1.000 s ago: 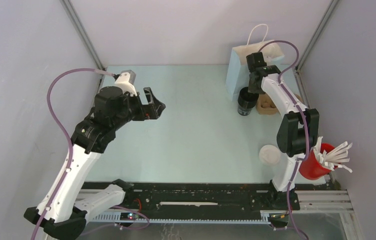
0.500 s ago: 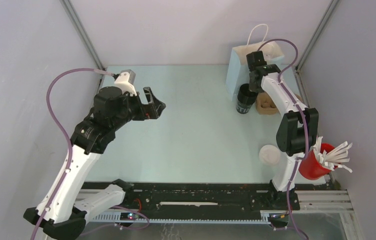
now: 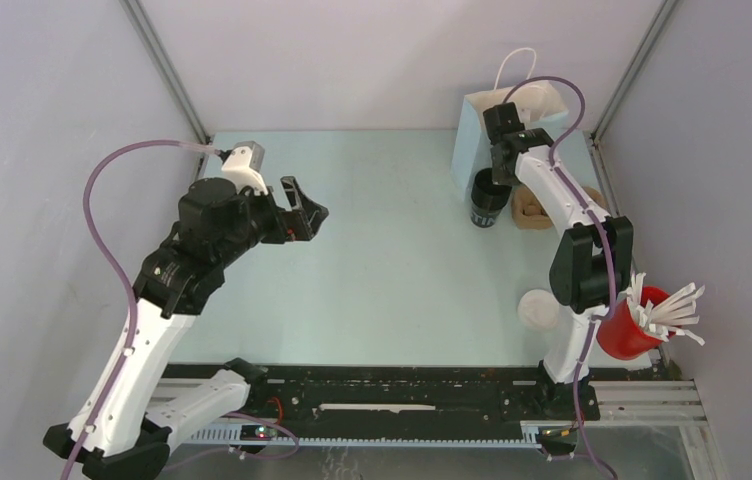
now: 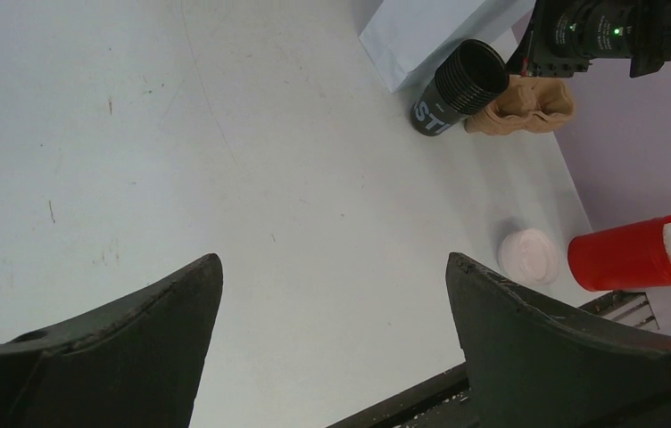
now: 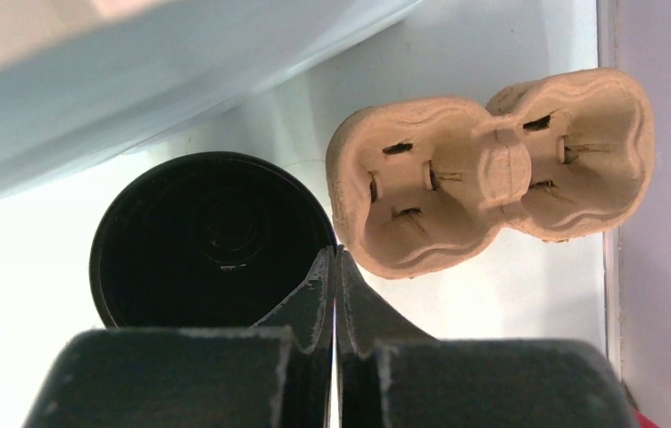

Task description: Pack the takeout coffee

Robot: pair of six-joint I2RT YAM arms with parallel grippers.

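- Over at the far right corner of the table [image 3: 392, 260], the open black cup [image 3: 487, 200] stands upright, just beside the pale blue paper bag [image 3: 470, 140] and the brown pulp carrier [image 3: 530, 208].
- Above it, the right gripper [image 5: 335, 254] has its fingers pressed flat together, tips right at the cup's rim on the carrier side; I can't tell whether the rim is pinched.
- On the left, the left gripper [image 3: 310, 200] hangs over bare table with its fingers spread wide, holding nothing.
- Nearer the arms, a white lid [image 3: 538, 309] lies flat beside a red cup [image 3: 632, 330] of white strips.
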